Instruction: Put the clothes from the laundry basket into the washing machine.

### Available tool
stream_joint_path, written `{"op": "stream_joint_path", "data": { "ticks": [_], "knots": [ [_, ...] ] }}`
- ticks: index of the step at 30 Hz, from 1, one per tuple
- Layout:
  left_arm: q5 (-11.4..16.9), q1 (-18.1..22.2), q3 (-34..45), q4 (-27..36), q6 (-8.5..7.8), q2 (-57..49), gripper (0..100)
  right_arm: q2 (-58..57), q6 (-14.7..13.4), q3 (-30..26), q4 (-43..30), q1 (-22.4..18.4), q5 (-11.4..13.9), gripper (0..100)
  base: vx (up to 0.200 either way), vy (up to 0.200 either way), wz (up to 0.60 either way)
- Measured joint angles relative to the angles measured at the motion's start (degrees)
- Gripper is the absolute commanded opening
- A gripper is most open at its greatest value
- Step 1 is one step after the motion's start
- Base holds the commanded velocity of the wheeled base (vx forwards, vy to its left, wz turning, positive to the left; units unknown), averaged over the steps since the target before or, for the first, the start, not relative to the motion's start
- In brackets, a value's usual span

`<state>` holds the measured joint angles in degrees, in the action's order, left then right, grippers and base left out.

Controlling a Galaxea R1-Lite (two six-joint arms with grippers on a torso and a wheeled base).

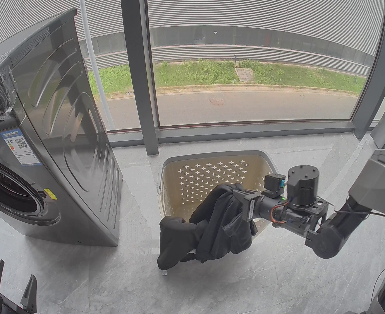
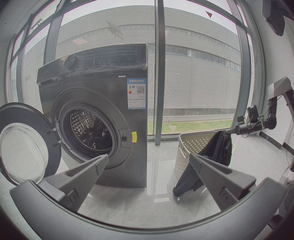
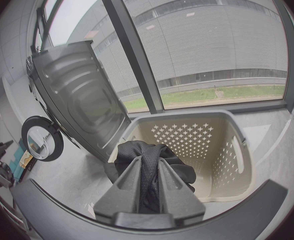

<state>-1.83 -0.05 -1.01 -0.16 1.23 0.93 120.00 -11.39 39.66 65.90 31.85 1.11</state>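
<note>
A black garment hangs over the near rim of the beige laundry basket, with its lower part trailing down outside toward the floor. My right gripper is shut on the garment's upper folds; in the right wrist view the cloth is pinched between the two fingers. The grey washing machine stands at the left with its round door swung open and the drum showing. My left gripper is low at the left, open and holding nothing, facing the machine's front.
A large window with a dark pillar runs behind the basket and machine. Pale tiled floor lies between the machine and the basket. The inside of the basket looks bare apart from the held garment.
</note>
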Motion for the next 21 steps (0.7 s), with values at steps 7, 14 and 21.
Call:
{"op": "stream_joint_path", "data": {
  "ticks": [7, 14, 21],
  "knots": [
    [0.0, 0.0, 0.0, 0.0, -0.3, 0.0, 100, -10.7, 0.4, -6.7, 2.9, -1.5, 0.0, 0, 0.0, 0.0, 0.0],
    [0.0, 0.0, 0.0, 0.1, -0.72, 0.0, 100, -21.8, 1.2, -11.0, 3.7, -4.4, 0.4, 0, 0.0, 0.0, 0.0],
    [0.2, 0.0, 0.0, 0.1, -0.77, 0.0, 100, -30.6, 2.8, -14.4, 3.1, -5.0, 1.6, 0, -0.029, 0.0, 0.0]
  ]
}}
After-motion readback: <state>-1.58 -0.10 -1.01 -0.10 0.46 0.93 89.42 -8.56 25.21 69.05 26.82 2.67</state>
